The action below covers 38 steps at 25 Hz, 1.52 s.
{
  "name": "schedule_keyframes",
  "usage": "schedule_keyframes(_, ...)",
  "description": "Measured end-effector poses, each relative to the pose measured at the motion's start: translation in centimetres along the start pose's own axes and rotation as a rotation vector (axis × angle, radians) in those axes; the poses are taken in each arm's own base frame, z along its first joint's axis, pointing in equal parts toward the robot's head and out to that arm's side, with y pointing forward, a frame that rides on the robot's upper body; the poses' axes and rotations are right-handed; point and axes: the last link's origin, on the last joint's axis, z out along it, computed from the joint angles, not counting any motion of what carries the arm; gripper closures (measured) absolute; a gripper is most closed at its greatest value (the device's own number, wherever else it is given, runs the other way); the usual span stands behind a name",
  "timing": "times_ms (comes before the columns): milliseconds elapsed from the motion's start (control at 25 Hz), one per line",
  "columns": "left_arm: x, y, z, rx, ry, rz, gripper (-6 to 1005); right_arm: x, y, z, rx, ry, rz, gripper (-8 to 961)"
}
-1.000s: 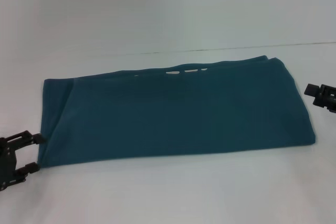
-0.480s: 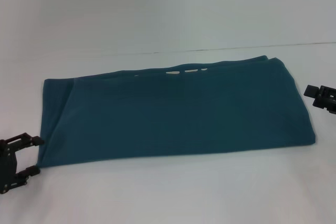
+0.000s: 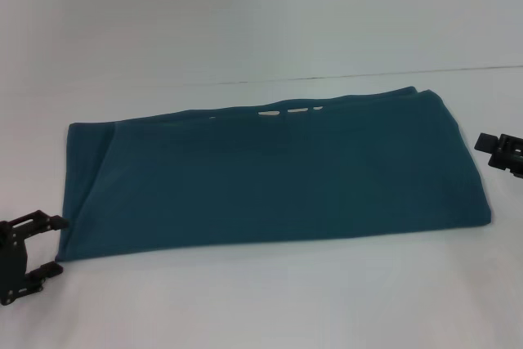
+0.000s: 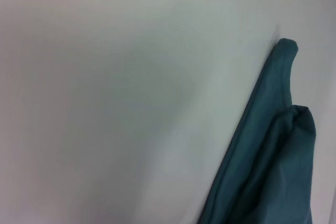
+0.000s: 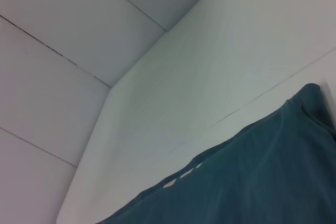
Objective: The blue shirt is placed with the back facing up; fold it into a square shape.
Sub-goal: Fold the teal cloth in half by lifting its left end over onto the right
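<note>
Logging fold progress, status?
Left end effector open at the blue shirt near-left corner. Right end effector beside its right edge. Shirt a long folded band. Nothing obstructing.

You won't find any text, label, brand or number that can be read here. The only trace of print is a few small white marks along the far folded edge of the shirt [image 3: 278, 173], seen in the head view and again in the right wrist view; they look like bits of lettering peeking out from under the fold, but too little shows for you to make out a single letter.
</note>
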Motion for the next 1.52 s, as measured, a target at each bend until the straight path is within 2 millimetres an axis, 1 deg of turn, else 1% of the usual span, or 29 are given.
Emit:
schedule_keyframes(320,-0.2,0.2,0.8,-0.003,-0.007,-0.008,237,0.1,-0.1,-0.1,0.003,-0.001,0.003,247)
schedule_keyframes(920,-0.3,2.2,3.0,-0.001,-0.028,0.043,236,0.4,-0.3,-0.4,0.008,-0.011,0.007,246)
schedule_keyframes(1200,-0.5,2.6,3.4,-0.008,-0.037,0.049,235,0.3,-0.5,-0.6,0.011,-0.019,0.011,246)
schedule_keyframes(1400,-0.8,3.0,3.7,-0.010,-0.053,0.066,348,0.4,-0.6,-0.7,0.013,-0.024,0.015,246)
schedule_keyframes(1520,-0.9,3.3,3.9,-0.008,-0.059,0.080,433,0.4,-0.5,-0.8,0.011,-0.023,0.016,246)
